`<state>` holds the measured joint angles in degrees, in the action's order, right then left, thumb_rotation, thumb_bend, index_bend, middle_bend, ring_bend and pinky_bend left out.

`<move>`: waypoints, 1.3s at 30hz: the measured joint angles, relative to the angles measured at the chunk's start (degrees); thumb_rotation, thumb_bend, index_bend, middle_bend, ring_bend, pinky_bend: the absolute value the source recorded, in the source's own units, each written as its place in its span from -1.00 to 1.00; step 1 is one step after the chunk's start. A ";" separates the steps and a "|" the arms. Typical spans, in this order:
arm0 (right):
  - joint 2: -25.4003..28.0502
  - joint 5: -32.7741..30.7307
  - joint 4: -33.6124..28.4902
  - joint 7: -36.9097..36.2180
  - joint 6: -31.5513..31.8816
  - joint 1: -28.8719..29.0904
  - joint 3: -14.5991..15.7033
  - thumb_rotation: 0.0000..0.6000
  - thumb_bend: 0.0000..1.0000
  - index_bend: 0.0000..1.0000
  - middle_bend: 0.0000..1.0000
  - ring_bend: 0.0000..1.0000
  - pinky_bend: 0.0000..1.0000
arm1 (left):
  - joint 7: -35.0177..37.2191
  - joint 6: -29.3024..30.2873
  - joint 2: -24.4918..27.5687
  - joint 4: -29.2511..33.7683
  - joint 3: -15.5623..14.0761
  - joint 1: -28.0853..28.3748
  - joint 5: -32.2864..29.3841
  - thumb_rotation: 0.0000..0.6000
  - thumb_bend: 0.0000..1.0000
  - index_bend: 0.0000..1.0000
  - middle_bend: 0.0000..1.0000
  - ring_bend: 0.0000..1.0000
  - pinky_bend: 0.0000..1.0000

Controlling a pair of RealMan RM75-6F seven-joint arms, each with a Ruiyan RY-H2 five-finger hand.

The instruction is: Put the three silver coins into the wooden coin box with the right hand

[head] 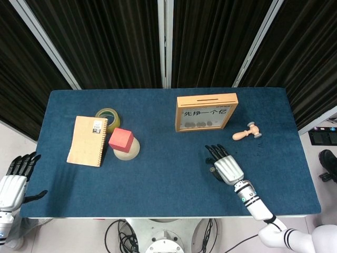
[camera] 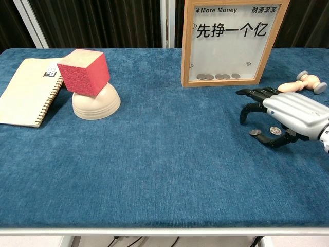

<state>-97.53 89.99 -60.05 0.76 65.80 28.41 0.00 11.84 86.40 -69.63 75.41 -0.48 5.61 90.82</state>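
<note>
Below spread fingers (camera: 252,92), 2 flat round silver coins (camera: 255,132)

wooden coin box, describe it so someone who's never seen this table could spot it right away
On the blue table, look toward the far edge, right of centre, just beyond the right hand. The wooden coin box stands upright there like a picture frame. Unlike the small wooden mallet lying beside it, it has a white front with black Chinese characters and coins behind its window.
</note>
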 measured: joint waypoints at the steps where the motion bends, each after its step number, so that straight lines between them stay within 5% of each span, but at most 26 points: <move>1: 0.00 0.09 0.06 -0.19 0.07 0.02 0.02 1.00 -0.29 -0.41 -0.99 -1.00 -1.00 | 0.07 0.06 -0.06 -0.08 0.02 0.00 0.04 1.00 -0.92 -0.97 -1.00 -1.00 -1.00; 9: -0.03 0.68 0.35 -0.95 0.84 0.03 0.15 1.00 -0.29 -0.38 -0.99 -1.00 -1.00 | 0.00 0.30 -0.02 0.06 0.01 0.01 0.19 1.00 -0.92 -0.97 -1.00 -1.00 -1.00; 18: -0.35 1.13 1.23 -1.74 1.57 0.00 0.21 1.00 -0.27 0.07 -0.97 -1.00 -1.00 | -0.50 0.07 0.22 0.59 -0.10 0.07 0.16 1.00 -0.92 -0.97 -1.00 -1.00 -1.00; 39: 1.49 1.37 -1.15 -1.68 4.05 -0.13 -0.79 1.00 -0.14 0.32 -0.96 -1.00 -1.00 | -1.17 0.15 0.37 1.24 -0.23 -0.01 0.21 1.00 -0.92 -0.97 -1.00 -1.00 -1.00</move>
<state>-96.04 91.36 -61.20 -0.92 69.85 28.28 -0.79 10.67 86.55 -69.26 76.65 -0.71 5.60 91.03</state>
